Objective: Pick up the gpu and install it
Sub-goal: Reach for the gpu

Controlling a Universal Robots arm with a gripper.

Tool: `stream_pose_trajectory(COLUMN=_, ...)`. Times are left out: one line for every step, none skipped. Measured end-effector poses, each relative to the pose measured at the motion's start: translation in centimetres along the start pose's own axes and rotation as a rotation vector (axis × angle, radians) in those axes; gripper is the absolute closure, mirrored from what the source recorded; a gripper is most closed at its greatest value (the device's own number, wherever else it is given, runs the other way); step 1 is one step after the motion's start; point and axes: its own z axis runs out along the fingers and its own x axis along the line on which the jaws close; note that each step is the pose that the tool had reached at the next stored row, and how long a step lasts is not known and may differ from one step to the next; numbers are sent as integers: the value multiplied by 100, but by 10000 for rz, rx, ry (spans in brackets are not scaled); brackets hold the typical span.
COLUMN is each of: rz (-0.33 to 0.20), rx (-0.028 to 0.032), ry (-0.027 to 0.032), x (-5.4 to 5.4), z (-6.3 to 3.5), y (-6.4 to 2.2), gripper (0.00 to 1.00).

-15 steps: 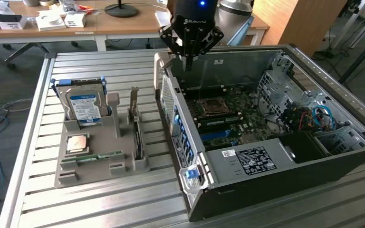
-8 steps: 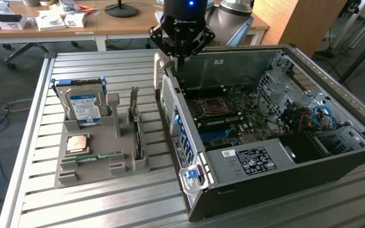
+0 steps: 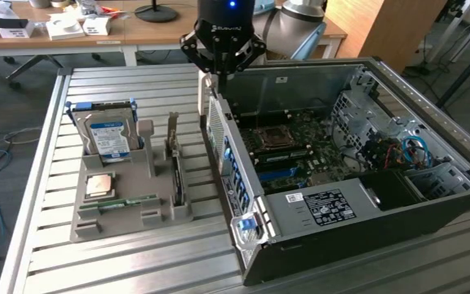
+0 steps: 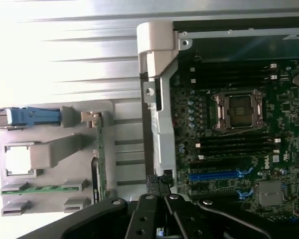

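gpu [image 3: 176, 177] upright in grey holder [image 3: 88, 229], case [image 3: 357, 236] open

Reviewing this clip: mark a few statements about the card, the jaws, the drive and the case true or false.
1. The thin green circuit-board card with a silver end bracket stands on edge in the grey plastic holder. True.
2. The jaws are shut on that card. False: they are shut, but they hang above the edge of the black computer case, apart from the card.
3. The boxy silver hard drive with a blue-white label lies flat inside the case. False: it stands upright in the holder.
4. The case is open, with its green motherboard exposed. True.
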Motion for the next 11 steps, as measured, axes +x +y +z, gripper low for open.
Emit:
stream_pose_trajectory(rz=4, rx=0, ry=0, x=20, z=0, y=-2, gripper=89)
stream_pose_trajectory(rz=8, rx=0, ry=0, x=39, z=-1, y=-3, gripper=89)
stream_pose_trajectory(rz=13, rx=0, ry=0, x=57, z=-1, y=-4, gripper=89)
stream_pose_trajectory(rz=16, rx=1, ry=0, x=72, z=-1, y=-6, gripper=89)
stream_pose_trajectory(rz=21, rx=0, ry=-1, x=87, z=-1, y=-7, gripper=89)
stream_pose_trajectory(rz=24, rx=-1, ry=-2, x=99, z=-1, y=-8, gripper=89)
stream_pose_trajectory(rz=27, rx=0, ry=-1, x=109, z=-2, y=-9, gripper=89)
stream_pose_trajectory(rz=29, rx=1, ry=-1, x=117, z=-2, y=-9, gripper=89)
stream_pose_trajectory(rz=29, rx=0, ry=-1, x=119, z=-2, y=-9, gripper=89)
stream_pose_trajectory(rz=27, rx=0, ry=-1, x=119, z=-2, y=-9, gripper=89)
stream_pose_trajectory(rz=27, rx=0, ry=-1, x=120, z=-2, y=-9, gripper=89)
